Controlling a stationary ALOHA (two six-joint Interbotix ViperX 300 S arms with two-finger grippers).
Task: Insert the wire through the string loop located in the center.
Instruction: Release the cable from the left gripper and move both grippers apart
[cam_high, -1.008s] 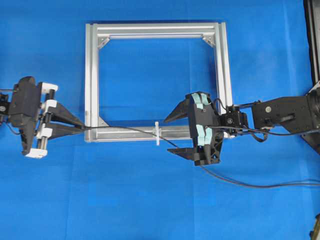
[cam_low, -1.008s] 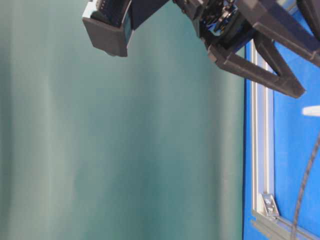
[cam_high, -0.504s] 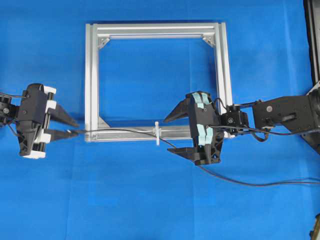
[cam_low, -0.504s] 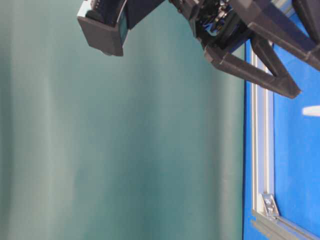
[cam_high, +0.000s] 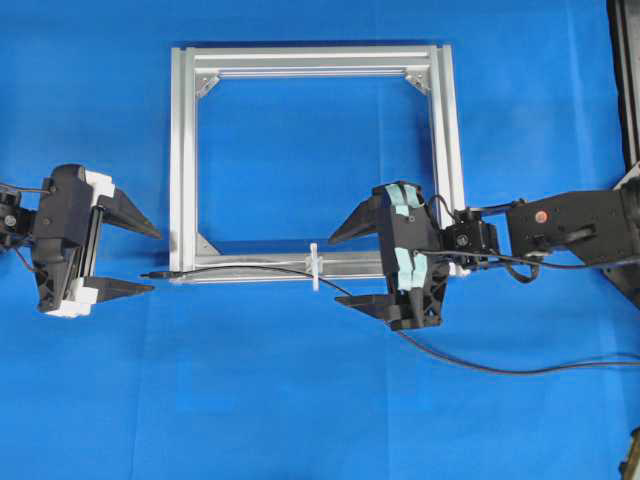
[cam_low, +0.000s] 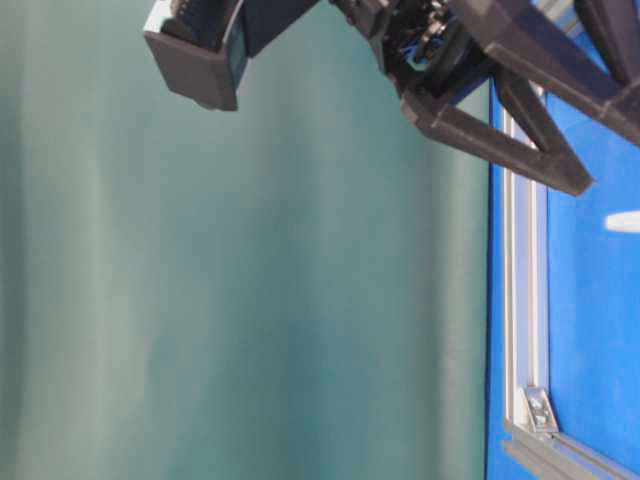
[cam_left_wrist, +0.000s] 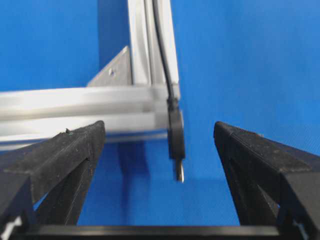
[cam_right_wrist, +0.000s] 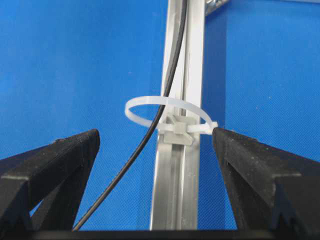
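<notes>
The thin black wire (cam_high: 240, 268) comes in from the right, passes through the white string loop (cam_high: 314, 267) on the frame's near bar and runs along that bar. Its plug tip (cam_high: 150, 272) lies just past the frame's lower-left corner. My left gripper (cam_high: 154, 262) is open around that tip without touching it. In the left wrist view the plug (cam_left_wrist: 176, 135) hangs free between the spread fingers. My right gripper (cam_high: 336, 271) is open just right of the loop. In the right wrist view the wire (cam_right_wrist: 167, 90) threads the loop (cam_right_wrist: 137, 105), clear of both fingers.
The square silver aluminium frame (cam_high: 310, 60) lies on the blue cloth, with corner brackets (cam_left_wrist: 112, 72) inside it. Slack wire (cam_high: 500, 368) trails off to the right edge. The table-level view shows the frame's rail (cam_low: 520, 300) and a green backdrop.
My left gripper backed off to the left, opened and let go of the wire's plug, which now lies free by the frame's corner. The right gripper has stayed open in place.
</notes>
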